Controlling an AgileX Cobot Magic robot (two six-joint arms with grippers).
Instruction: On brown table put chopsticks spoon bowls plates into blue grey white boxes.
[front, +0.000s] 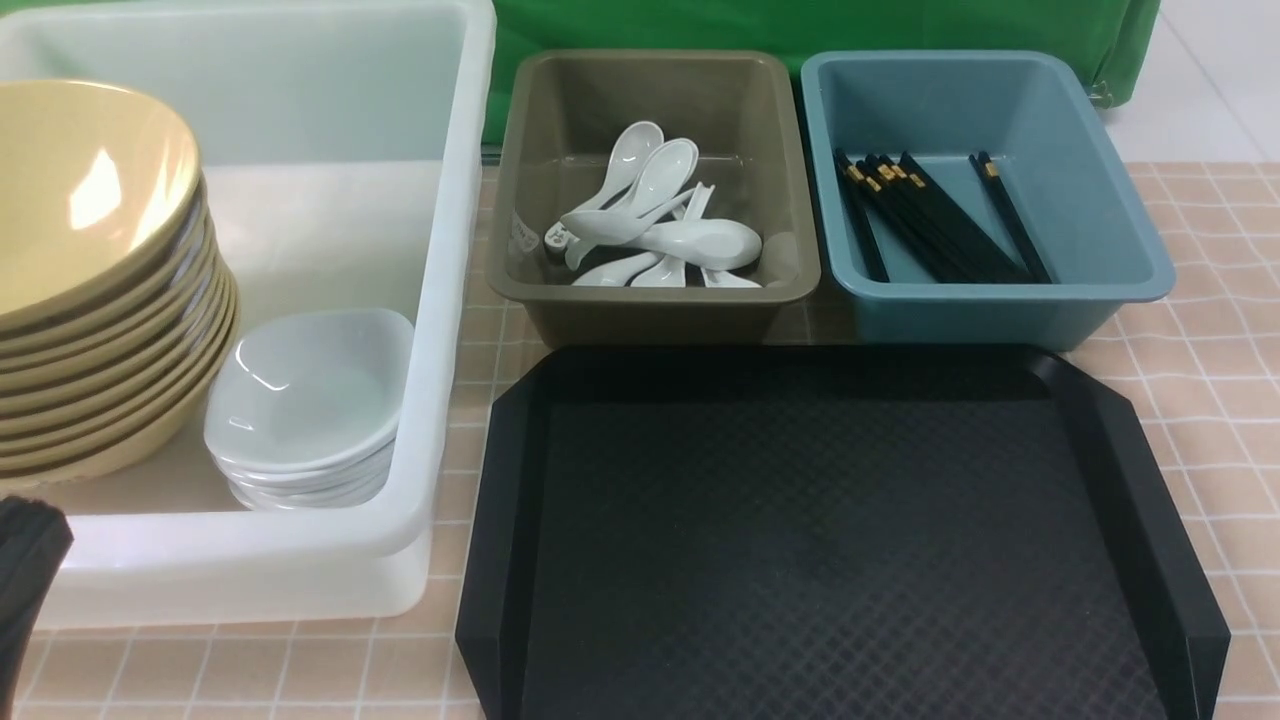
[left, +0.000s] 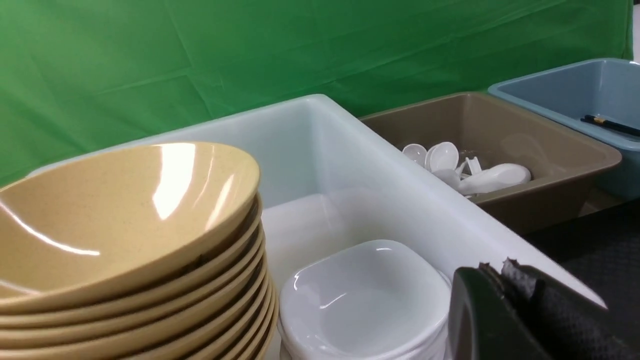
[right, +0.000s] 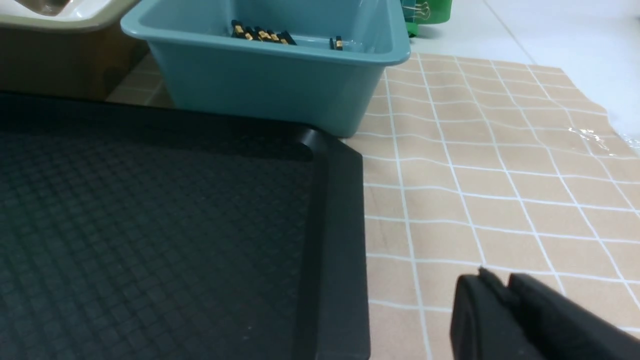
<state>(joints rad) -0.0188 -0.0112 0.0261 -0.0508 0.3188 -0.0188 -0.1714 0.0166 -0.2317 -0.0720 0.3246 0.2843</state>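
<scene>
The worktop (front: 1200, 400) is peach-tan with a grid of thin white lines; a green cloth (front: 800, 25) hangs behind it and pale floor shows at 1 o'clock. A black textured tray (front: 830, 540) lies at 6 o'clock in the front view. At 12 o'clock the olive-grey box (front: 655, 310) holds a heap of white spoons (front: 660, 225), handles pointing various ways. At 1 o'clock the blue box (front: 1000, 310) holds the black chopsticks (front: 930, 225), long axes running roughly 11 to 5 o'clock, gold bands at the far ends. At 9 o'clock the big white box (front: 440, 300) holds a tilted stack of tan bowls (front: 100, 300) and, beside it, a stack of white plates (front: 310, 410). The left gripper (left: 505, 280) has its jaws together, empty, near the plates. The right gripper (right: 500, 285) hangs over bare worktop beside the tray; its jaws look nearly together, holding nothing.
</scene>
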